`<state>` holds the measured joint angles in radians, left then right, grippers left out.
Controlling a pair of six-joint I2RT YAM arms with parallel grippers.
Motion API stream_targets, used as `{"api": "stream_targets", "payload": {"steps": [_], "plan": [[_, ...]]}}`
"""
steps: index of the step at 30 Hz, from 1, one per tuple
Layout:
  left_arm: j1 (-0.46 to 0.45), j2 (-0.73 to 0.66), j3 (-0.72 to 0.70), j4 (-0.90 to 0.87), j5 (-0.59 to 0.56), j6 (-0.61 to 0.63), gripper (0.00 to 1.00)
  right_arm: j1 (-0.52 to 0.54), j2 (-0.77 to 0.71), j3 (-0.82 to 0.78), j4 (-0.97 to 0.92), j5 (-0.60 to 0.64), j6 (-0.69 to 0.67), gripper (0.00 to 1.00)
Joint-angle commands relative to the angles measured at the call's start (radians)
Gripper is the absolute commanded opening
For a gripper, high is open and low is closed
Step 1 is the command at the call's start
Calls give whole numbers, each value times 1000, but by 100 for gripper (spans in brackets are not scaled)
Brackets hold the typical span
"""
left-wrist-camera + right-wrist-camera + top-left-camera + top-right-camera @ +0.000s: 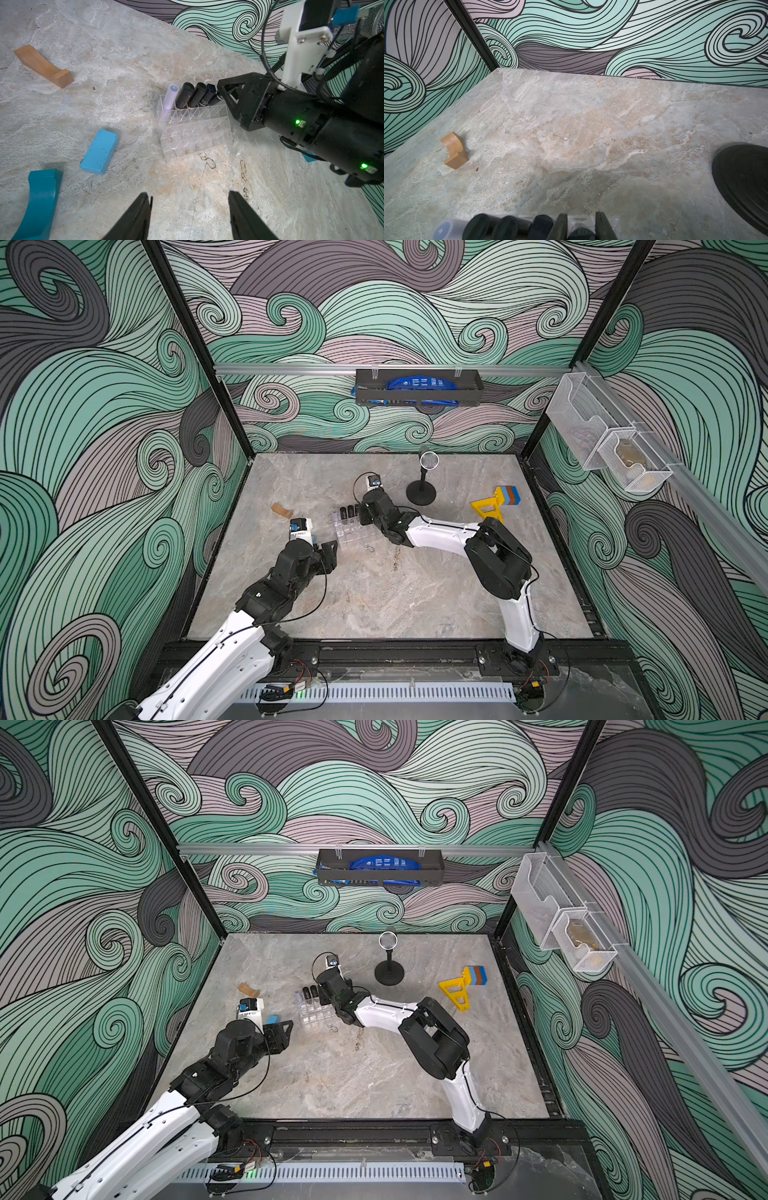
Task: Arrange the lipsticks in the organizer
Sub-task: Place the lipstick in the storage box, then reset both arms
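The fourth lipstick (214, 97) stands tilted in the back row of the organizer (195, 133), beside three other lipsticks (195, 94). Its long axis points up between the fingers of the right gripper (581, 213), which flank its cap. I cannot tell if they pinch it. The left gripper (189, 214) hangs open and empty, farther away.

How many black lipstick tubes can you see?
4 lipsticks, all standing in the organizer's far row beside the lavender tube: three free, the fourth between the right gripper's fingers. No others visible.

"SHU" (rest cut off) on a lipstick (206, 96)
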<state>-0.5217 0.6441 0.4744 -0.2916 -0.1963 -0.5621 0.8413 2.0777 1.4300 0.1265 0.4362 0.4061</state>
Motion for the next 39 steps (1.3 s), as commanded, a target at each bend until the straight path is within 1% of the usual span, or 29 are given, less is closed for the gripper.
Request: {"api": "stream_targets", "payload": {"steps": [1, 4, 10, 12, 14, 15, 17, 18, 19, 20, 22, 24, 25, 26, 29, 30, 31, 32, 34, 35, 37, 38, 39], "plan": [[9, -6, 1, 16, 13, -4, 62, 7, -19, 23, -33, -10, 11, 31], [8, -10, 5, 14, 13, -4, 61, 6, -48, 30, -46, -30, 27, 34], [8, -22, 14, 7, 12, -5, 61, 3, -116, 28, -73, -56, 53, 38], [9, -24, 26, 2, 4, 12, 61, 1, -160, 12, -84, -78, 72, 40], [8, -23, 24, 26, 2, 59, 61, -1, -223, -31, -99, -98, 108, 42], [8, -23, 18, 44, -13, 70, 62, 0, -260, -66, -104, -107, 126, 43], [9, -3, 14, 75, -76, 100, 62, -1, -372, -188, -83, -124, 157, 46], [8, 13, 17, 89, -107, 118, 63, -1, -424, -248, -66, -122, 153, 49], [8, 29, 22, 100, -147, 138, 63, -5, -482, -316, -41, -121, 134, 54], [8, 46, 29, 103, -173, 161, 63, -8, -542, -383, -4, -129, 93, 58], [8, 78, 56, 89, -213, 203, 62, -26, -665, -541, 110, -160, -5, 64], [6, 99, 68, 80, -289, 223, 62, -73, -786, -690, 212, -211, -115, 71], [6, 104, 53, 120, -328, 253, 62, -103, -842, -746, 245, -240, -160, 75], [5, 110, 30, 177, -375, 287, 62, -126, -909, -803, 273, -243, -202, 79], [5, 143, -32, 362, -501, 395, 63, -231, -1086, -955, 369, -176, -276, 97], [6, 162, -47, 429, -548, 438, 63, -269, -1140, -992, 378, -163, -288, 98], [7, 183, -56, 502, -590, 504, 64, -321, -1179, -1020, 375, -143, -303, 99], [8, 207, -55, 536, -625, 552, 64, -358, -1216, -1046, 369, -102, -322, 99], [8, 256, -45, 560, -713, 602, 65, -417, -1268, -1090, 371, 34, -351, 99], [9, 277, -38, 547, -741, 624, 66, -441, -1285, -1114, 392, 74, -369, 99], [12, 312, -42, 543, -745, 648, 69, -490, -1296, -1174, 455, 120, -378, 97], [19, 332, -58, 576, -738, 666, 70, -515, -1289, -1199, 493, 127, -373, 97], [31, 357, -80, 645, -724, 676, 71, -545, -1269, -1222, 527, 129, -363, 96]]}}
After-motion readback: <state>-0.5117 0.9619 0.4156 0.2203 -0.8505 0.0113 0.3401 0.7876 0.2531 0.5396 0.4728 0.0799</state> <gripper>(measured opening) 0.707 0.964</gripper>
